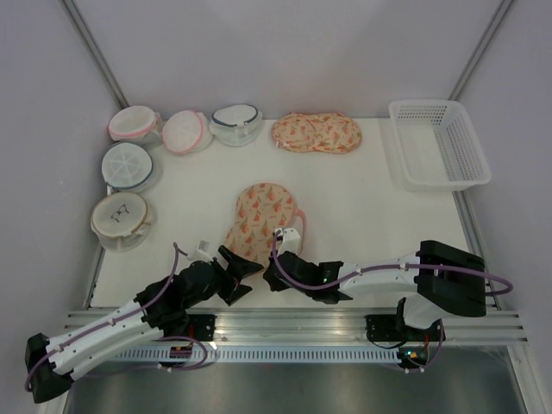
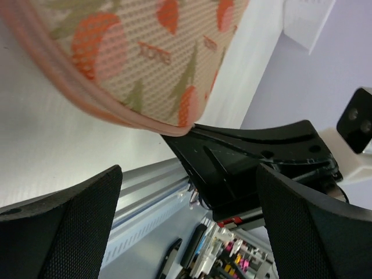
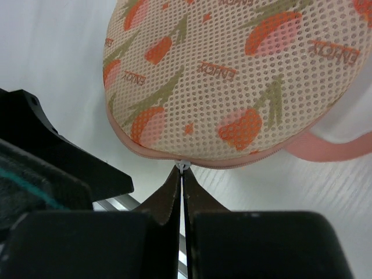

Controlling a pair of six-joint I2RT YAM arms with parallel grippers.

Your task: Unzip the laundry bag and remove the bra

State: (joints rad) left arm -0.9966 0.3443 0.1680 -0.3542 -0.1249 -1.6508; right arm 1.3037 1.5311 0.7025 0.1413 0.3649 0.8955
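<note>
Both arms reach in over the near edge of the bench [image 1: 371, 220]. Left gripper [image 1: 244, 278] stands wide open, holding nothing, just short of the bag's near end. Right gripper [image 3: 182, 174] is closed tight, its tips meeting right at the small silver zip pull [image 3: 183, 165]. Cannot tell if the pull is actually pinched.

Laundry bag [image 1: 261, 220] lies flat at mid-bench, long axis running near to far, near lobe just ahead of both grippers. Peach mesh, orange print. The pink-trimmed zip reads closed along the visible near edge. A pink strap loop [image 3: 331, 148] sticks out on its right side.

Farther back, a twin bag [image 1: 316, 132] lies crosswise near the far edge, well apart from the first. A white basket [image 1: 438, 142] sits at the far right corner. Five round mesh bags [image 1: 129, 166] cluster down the left side and along the far left.
</note>
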